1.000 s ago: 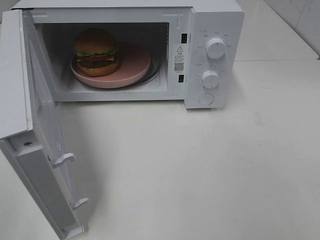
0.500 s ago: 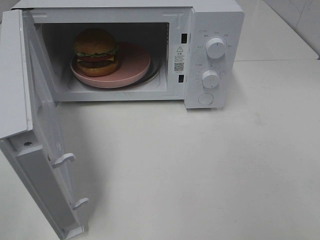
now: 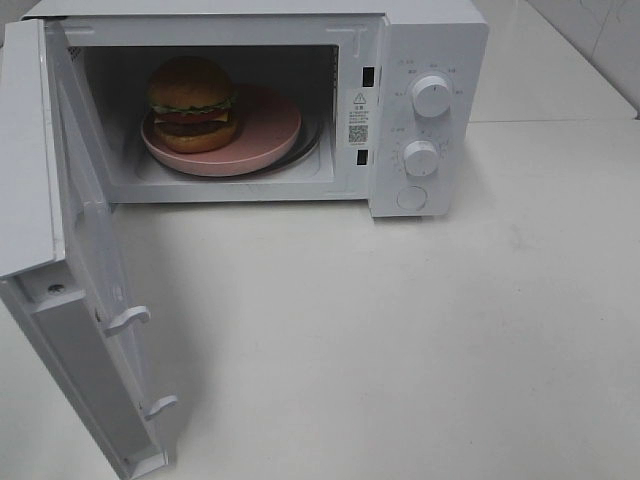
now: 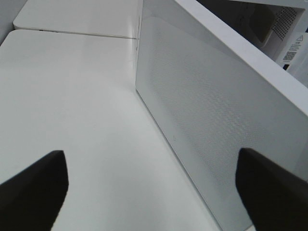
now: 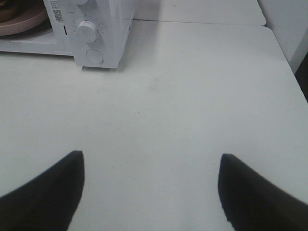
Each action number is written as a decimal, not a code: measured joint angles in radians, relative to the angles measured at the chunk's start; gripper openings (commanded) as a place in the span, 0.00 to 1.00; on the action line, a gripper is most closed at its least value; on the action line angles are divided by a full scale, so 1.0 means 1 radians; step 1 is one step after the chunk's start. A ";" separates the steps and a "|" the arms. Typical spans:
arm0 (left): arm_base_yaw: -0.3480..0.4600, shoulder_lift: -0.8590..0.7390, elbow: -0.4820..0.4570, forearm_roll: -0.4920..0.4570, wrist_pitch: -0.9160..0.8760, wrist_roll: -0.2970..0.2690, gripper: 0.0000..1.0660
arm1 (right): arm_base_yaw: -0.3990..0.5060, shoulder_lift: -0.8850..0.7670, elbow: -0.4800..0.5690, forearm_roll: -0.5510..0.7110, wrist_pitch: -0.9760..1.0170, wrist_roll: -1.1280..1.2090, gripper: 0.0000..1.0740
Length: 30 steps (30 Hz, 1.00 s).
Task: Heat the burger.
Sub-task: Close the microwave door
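The burger stands on a round pink plate inside the white microwave, toward the cavity's left side. The microwave door hangs wide open on the left. Neither arm shows in the high view. My left gripper is open with nothing between its fingers, facing the outer face of the door from close by. Out over bare table, my right gripper is open and empty, well to the right of the microwave's control panel. A sliver of the pink plate shows in the right wrist view.
The control panel carries two round knobs and a round button below them. The white table stretches in front and to the right of the microwave. A seam joins a second table beyond the door.
None in the high view: burger, plate and door stay as they were.
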 measured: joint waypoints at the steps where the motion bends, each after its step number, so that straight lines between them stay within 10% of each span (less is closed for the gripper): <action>1: 0.000 0.000 0.000 0.000 0.000 0.000 0.68 | 0.000 0.000 0.000 0.000 0.000 0.000 0.71; 7: 0.000 0.113 0.000 0.004 -0.082 0.000 0.36 | 0.000 0.000 0.000 0.000 0.000 0.000 0.71; 10: 0.000 0.197 0.000 0.008 -0.126 0.000 0.00 | 0.000 0.000 0.000 0.000 0.000 0.000 0.71; 30: 0.000 0.384 0.329 0.010 -0.928 0.132 0.00 | 0.000 0.000 0.000 0.000 0.000 0.000 0.71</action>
